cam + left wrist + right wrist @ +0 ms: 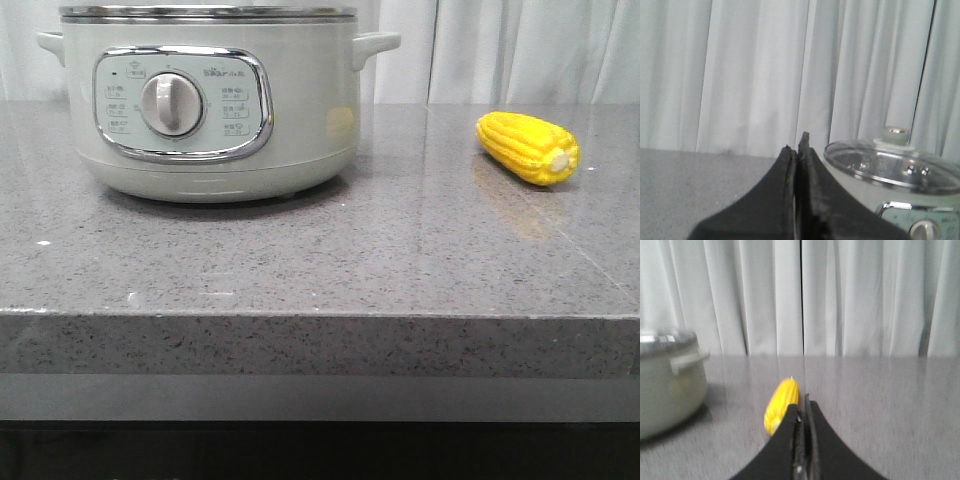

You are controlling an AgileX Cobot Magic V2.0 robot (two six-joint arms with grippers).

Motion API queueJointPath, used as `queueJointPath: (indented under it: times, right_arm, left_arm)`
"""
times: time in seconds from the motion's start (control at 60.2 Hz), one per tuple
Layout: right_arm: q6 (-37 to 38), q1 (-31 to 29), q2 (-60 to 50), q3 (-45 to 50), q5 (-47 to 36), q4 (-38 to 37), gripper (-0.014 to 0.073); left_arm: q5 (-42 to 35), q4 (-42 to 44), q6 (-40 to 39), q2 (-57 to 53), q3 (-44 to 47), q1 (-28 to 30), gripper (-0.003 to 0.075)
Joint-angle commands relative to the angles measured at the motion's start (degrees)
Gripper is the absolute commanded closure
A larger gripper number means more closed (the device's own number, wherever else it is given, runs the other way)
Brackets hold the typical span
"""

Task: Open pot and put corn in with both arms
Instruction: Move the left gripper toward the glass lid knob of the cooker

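The pot stands on the table, its glass lid on. The corn lies well right of it. The left claw and right claw are clenched, empty. The round corn may roll if pinched off-centre.

Pot: pale cream-green cooker, chrome-framed panel with round dial, two side handles, steel rim. Sits upright at rear left of the counter, glass lid with knob on, closed. Corn: short yellow cob, lying on its side at rear right, pale stub end toward front-right, well apart from pot.
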Motion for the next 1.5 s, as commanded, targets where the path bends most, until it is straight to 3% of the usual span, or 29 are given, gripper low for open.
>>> queueJointPath:
  times: [0.0,0.266,0.864,0.947,1.063,1.163,1.263,1.479]
  right_arm:
    - [-0.29,-0.11,3.46,-7.47,-0.13,-0.38,0.0662]
    - [-0.29,-0.11,15.19,-22.83,12.98,-1.55,0.0662]
    - [-0.29,-0.11,24.36,-25.57,23.76,-1.55,0.0648]
    - [-0.29,-0.11,24.69,-25.57,24.3,-1.55,0.0565]
    - [-0.29,-0.11,24.81,-25.57,24.35,-1.55,0.0312]
    - [-0.29,-0.11,24.89,-25.57,24.36,-1.55,0.0125]
    - [-0.29,-0.11,25.06,-25.57,24.68,-1.55,0.005]
    - [-0.29,-0.11,25.06,-25.57,24.82,-1.43,0.0052]
  left_arm:
    - [1.19,-0.32,0.06,4.31,-8.43,0.02,0.0741]
    - [19.72,-0.46,0.06,16.94,-25.14,0.02,0.0741]
    - [20.16,-0.89,0.06,23.33,-24.15,0.02,0.0726]
    - [19.92,-0.89,0.06,23.78,-24.15,0.02,0.0636]
    - [19.23,-0.89,0.06,24.6,-24.15,0.02,0.0407]
    - [18.53,-2.24,0.06,25.8,-24.41,0.02,0.0265]
    - [17.32,-3.32,0.32,27.42,-24.92,0.02,0.0239]
    - [14.81,-10.38,8.68,33.74,-28.48,-2.8,0.0239]
